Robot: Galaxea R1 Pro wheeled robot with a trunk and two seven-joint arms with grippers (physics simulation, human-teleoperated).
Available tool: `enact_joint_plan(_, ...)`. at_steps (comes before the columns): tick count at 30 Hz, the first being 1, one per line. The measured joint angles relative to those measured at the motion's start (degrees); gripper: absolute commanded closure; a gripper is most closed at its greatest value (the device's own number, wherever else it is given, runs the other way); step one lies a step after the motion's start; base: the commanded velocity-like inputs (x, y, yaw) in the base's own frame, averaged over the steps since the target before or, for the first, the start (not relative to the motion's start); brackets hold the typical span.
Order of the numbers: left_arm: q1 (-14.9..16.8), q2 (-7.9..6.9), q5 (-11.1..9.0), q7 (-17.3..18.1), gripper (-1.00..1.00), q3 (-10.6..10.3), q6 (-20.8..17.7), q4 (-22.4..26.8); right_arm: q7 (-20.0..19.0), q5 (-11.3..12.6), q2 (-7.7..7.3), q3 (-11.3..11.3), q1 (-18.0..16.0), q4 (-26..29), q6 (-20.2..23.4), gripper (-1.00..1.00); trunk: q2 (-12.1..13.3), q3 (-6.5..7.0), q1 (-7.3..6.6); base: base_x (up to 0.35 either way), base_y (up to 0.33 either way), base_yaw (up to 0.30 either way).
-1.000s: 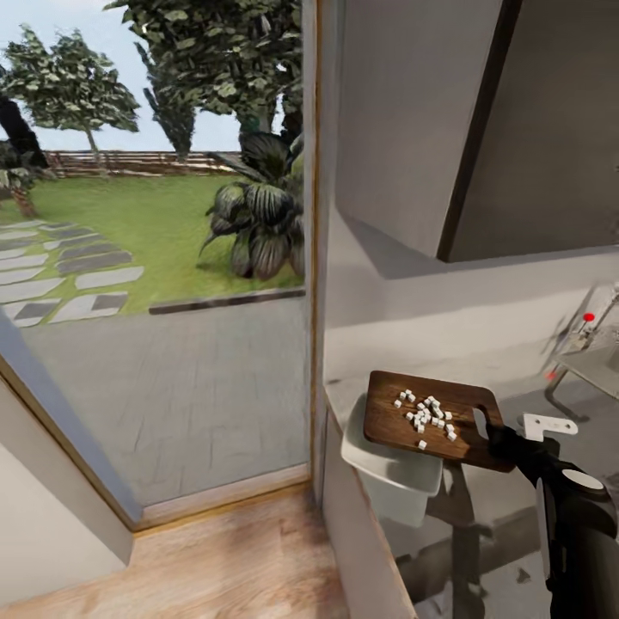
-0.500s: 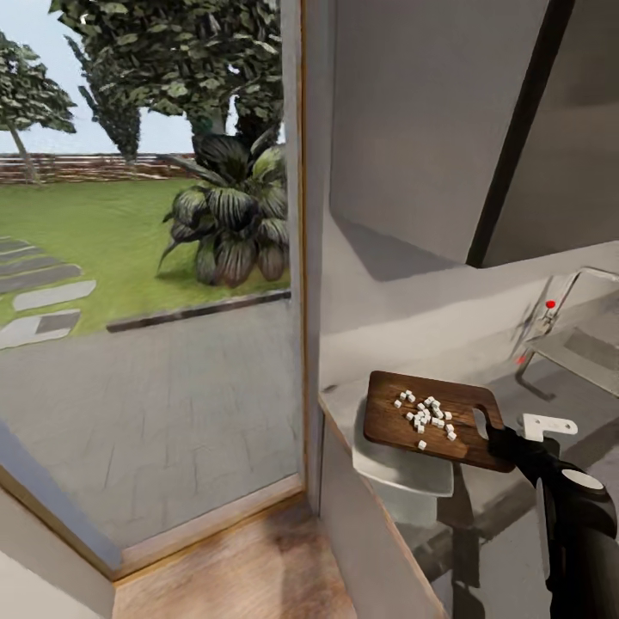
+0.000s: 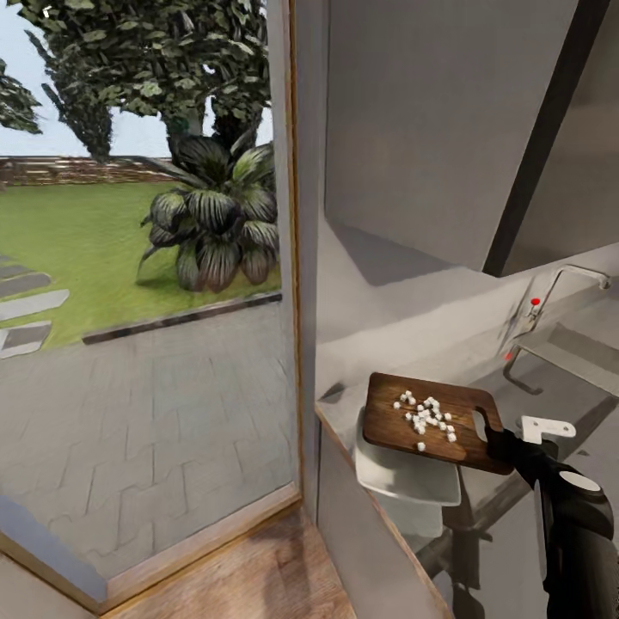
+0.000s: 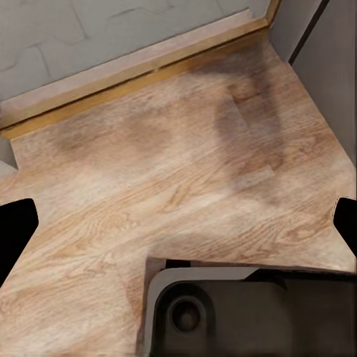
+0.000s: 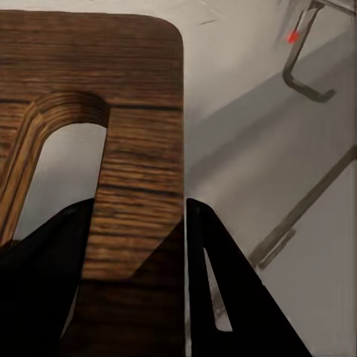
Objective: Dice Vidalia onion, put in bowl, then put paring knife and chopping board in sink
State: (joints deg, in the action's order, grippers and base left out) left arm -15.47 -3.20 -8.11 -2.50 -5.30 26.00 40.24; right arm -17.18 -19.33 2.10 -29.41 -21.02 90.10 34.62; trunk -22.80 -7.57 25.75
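Clearly, one brown wooden chopping board (image 3: 430, 421), rectangular with rounded corners and a slot handle hole, is held level over one white squarish bowl (image 3: 411, 481) that rests on the glossy grey countertop (image 3: 516, 378) at its end beside the glass door. A loose cluster of small white onion dice (image 3: 424, 414), too many and too small to be counted surely, lies on the dark grain. The board's handle end is clamped by the right gripper (image 5: 134, 245), its black fingers (image 5: 44, 282) seen on either side of the strip beside the slot; the dark arm is raised from below right. The sink (image 3: 572, 348) with its chrome tap is seen farther along. The left gripper (image 4: 178, 223) is held spread wide above the wooden floor (image 4: 149, 171).
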Motion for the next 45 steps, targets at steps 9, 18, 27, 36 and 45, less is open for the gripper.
enact_joint_plan(9, 0.00, -0.01, 0.00, 0.03, -1.00, 0.00, 0.01, -0.57, 0.19, 0.48, -0.59, 0.94, -0.01, 0.31, 0.94, 1.00, 0.00, 0.00, 0.00, 0.000, 0.000, 0.000)
enact_joint_plan(18, 0.00, 0.00, 0.00, 0.03, -1.00, 0.01, 0.06, -0.59, -0.09, 0.65, -0.66, 0.97, -0.01, 0.35, 2.34, 1.00, 0.00, 0.00, 0.00, 0.000, 0.000, 0.000)
enact_joint_plan(27, 0.00, 0.00, 0.00, 0.03, -1.00, 0.01, 0.07, -0.59, -0.17, 0.70, -0.58, 0.27, -0.02, 0.09, -3.37, 1.00, -0.01, 0.01, 0.00, 0.000, 0.000, 0.000)
enact_joint_plan(36, 0.00, -0.03, 0.00, 0.03, -1.00, 0.01, 0.07, -0.59, -0.24, 0.81, -0.25, 0.04, 0.00, -0.79, -10.51, 1.00, 0.00, 0.00, 0.00, 0.000, 0.000, 0.000)
enact_joint_plan(45, 0.00, -0.03, 0.00, 0.03, -1.00, 0.01, 0.08, -0.59, -0.15, 0.85, -0.25, 0.05, 0.00, -2.94, -14.41, 1.00, 0.00, 0.00, 0.00, 0.000, 0.000, 0.000)
